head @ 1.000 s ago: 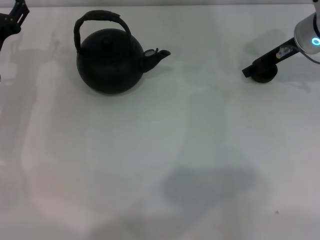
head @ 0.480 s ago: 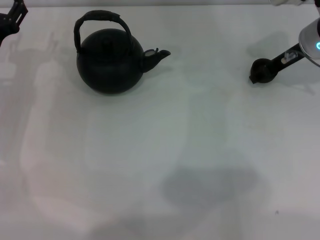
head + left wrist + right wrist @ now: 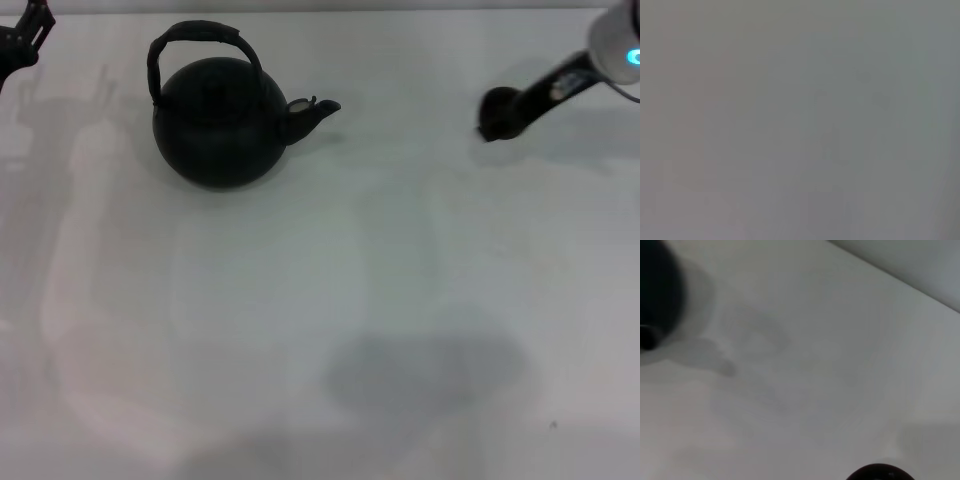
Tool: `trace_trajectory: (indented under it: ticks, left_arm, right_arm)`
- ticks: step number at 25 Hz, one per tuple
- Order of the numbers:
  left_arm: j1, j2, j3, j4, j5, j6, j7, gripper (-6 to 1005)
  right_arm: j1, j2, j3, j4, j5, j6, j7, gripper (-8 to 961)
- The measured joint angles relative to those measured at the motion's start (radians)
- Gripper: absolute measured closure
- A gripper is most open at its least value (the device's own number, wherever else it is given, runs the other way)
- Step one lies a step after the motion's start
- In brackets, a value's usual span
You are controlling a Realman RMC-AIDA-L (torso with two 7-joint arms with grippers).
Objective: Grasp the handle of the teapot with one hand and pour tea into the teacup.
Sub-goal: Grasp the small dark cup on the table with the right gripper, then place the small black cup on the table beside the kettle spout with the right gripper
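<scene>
**Right arm carried the small cup above the table; teapot sat untouched**

The large round matte black teapot (image 3: 220, 122) stood upright on the white tabletop (image 3: 300, 300), towards the far left, its short spout pointing to the right. Its tall arched black hoop handle (image 3: 196, 36) rose over the lid with nothing touching it. At the far right, the right gripper (image 3: 512, 108) reached in from the edge, pinching the tiny round dark teacup (image 3: 497, 114), which sat at its tip well apart from the teapot's spout. In the right wrist view a dark rounded edge of the cup (image 3: 880, 473) showed low down. The left gripper (image 3: 22, 36) hung at the far left corner, away from the teapot, its claw spread wide.
</scene>
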Motion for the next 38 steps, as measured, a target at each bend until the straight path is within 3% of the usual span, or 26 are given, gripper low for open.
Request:
trace_trajectory:
  ticks: [7,14,21,38]
  left_arm:
    - [-0.01,0.0,0.0,0.0,0.0,0.0,0.0,113]
    - [-0.024,0.001,0.0,0.0,0.0,0.0,0.0,113]
    - [-0.042,0.001,0.0,-0.001,0.0,-0.013,0.002,113]
    - [-0.041,-0.001,0.0,-0.001,0.001,-0.015,0.003,112]
  right_arm:
    - [0.008,0.007,-0.246,-0.157,0.105,0.071,0.032,223]
    - [0.031,0.011,-0.451,-0.167,0.141,0.076,0.12,219]
    - [0.031,0.013,-0.484,-0.138,0.218,0.035,0.132,214]
    - [0.061,0.013,-0.597,-0.052,0.224,-0.055,0.149,203]
